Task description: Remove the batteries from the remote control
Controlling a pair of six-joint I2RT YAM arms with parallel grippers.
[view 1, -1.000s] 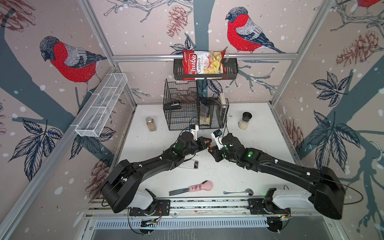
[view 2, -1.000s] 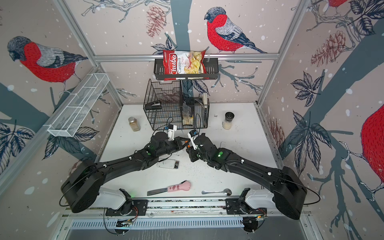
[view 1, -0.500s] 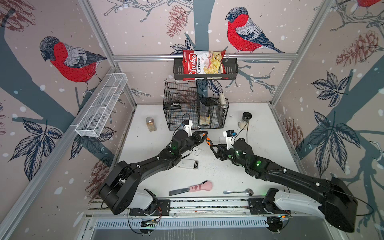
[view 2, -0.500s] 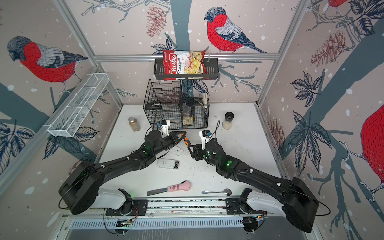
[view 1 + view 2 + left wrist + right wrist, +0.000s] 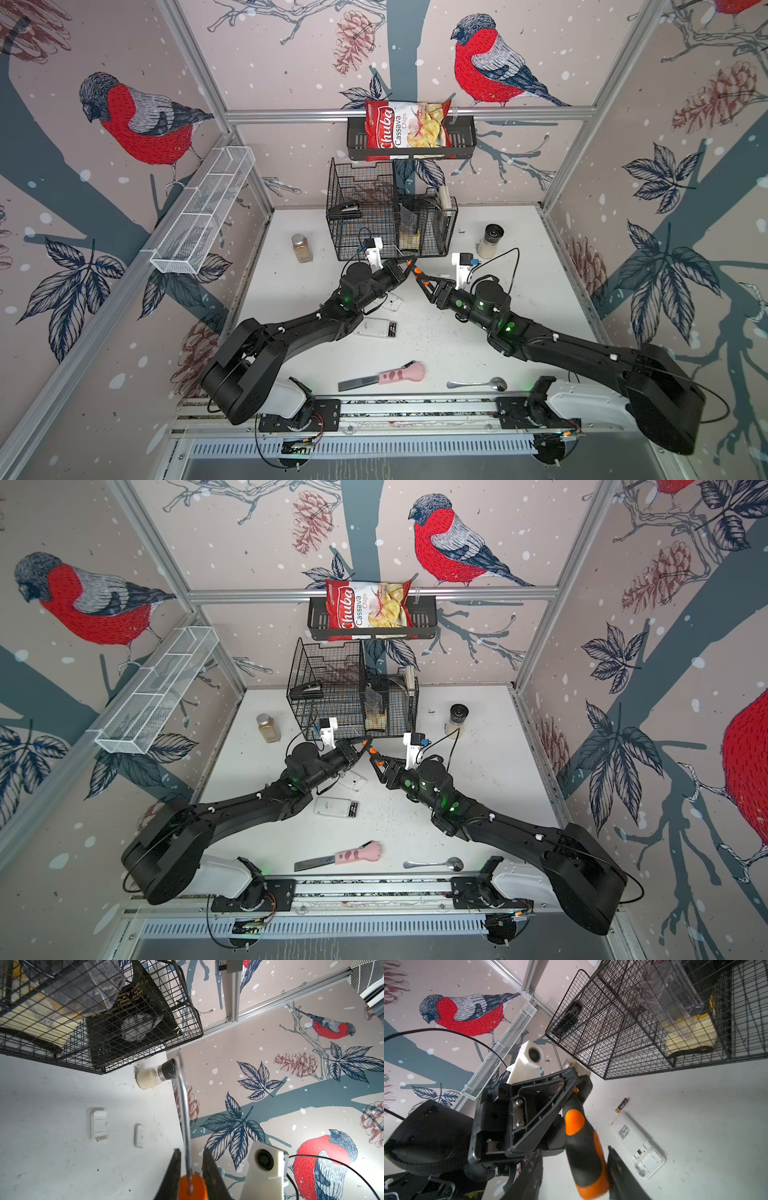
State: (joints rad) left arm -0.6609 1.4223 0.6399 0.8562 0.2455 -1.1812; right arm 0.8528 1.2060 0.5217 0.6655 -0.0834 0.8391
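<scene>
Lying flat, battery (image 5: pixel 622 1104) points at remote (image 5: pixel 636 1142); left fingers (image 5: pixel 172 1174) pinch screwdriver (image 5: pixel 583 1142), right fingers (image 5: pixel 623 1172) spread.

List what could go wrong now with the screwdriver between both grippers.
1. The left gripper pinches the screwdriver only where shaft meets handle. The right gripper's hold on the handle is unclear, so it could slip and drop.
2. The shaft tip sits near the wire basket and could snag the mesh.

Black arms (image 5: pixel 299 328) (green lights (image 5: pixel 508 328) lit), white bases (image 5: pixel 282 399) and white wrist cameras (image 5: pixel 460 266).
</scene>
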